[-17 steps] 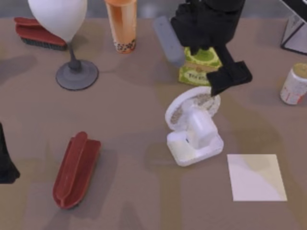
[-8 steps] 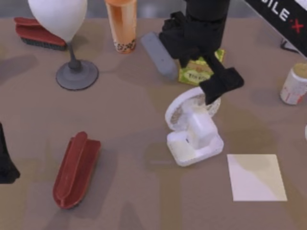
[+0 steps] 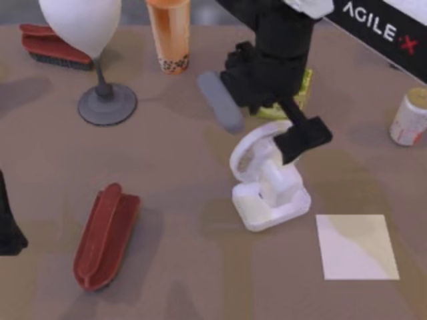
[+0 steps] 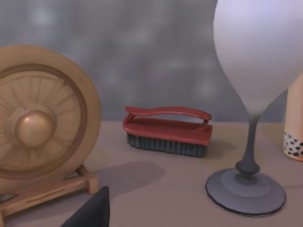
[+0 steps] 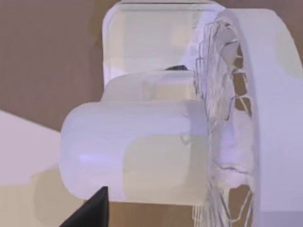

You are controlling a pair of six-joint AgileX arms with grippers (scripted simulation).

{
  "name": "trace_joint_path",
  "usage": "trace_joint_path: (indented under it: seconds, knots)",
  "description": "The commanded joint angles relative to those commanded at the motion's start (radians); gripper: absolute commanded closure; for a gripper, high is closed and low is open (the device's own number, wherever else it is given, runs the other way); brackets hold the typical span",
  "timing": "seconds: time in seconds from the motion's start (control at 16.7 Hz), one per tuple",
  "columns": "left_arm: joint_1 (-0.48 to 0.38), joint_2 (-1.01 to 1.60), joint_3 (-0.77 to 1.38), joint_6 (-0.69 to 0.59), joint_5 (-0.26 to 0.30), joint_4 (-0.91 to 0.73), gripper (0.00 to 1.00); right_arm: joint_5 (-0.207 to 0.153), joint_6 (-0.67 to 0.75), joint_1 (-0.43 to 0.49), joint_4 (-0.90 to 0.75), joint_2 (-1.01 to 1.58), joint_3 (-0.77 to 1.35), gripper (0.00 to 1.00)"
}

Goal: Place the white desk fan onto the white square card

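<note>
- While the white desk fan (image 3: 270,183) stands upright on the table, just right of centre in the top view, the right gripper (image 3: 301,140) hangs over its grille head, at about one o'clock from the fan's base.
- Whether that gripper's fingers are spread or clenched I cannot tell; the dark finger mass overlaps the grille from above, and the right wrist view shows only one finger tip (image 5: 92,210) at the picture's edge.
- In the right wrist view the fan (image 5: 161,142) fills the picture, motor housing towards the camera and base beyond it, which suggests the arm is lined up on the housing or head as the part to grasp.
- The white square card (image 3: 357,245) lies flat at about four o'clock from the fan, near it but apart, with bare table between them. Nothing rests on it, so the placing is not yet done.
- The fan's base looks about as wide as the card, so I judge it will need to come down square and level to sit inside the edges.
- The green box (image 3: 300,93), partly hidden under the right arm, sits close behind the fan; a lift straight up should keep clear of it.
- The left gripper (image 3: 8,230) sits parked at nine o'clock by the table's left edge, its camera facing the red brush (image 4: 166,130) and the white lamp (image 4: 258,61).
</note>
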Motion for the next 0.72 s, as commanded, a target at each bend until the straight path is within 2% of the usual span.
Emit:
trace_joint_path:
  seconds: [0.18, 0.42, 0.72]
  knots:
    - [0.0, 0.0, 0.0, 0.0, 0.0, 0.0, 0.0, 0.0, 0.0, 0.001, 0.073, -0.023, -0.089, 0.0]
    - [0.0, 0.0, 0.0, 0.0, 0.0, 0.0, 0.0, 0.0, 0.0, 0.001, 0.081, -0.026, -0.098, 0.0]
    - [0.0, 0.0, 0.0, 0.0, 0.0, 0.0, 0.0, 0.0, 0.0, 0.001, 0.081, -0.026, -0.098, 0.38]
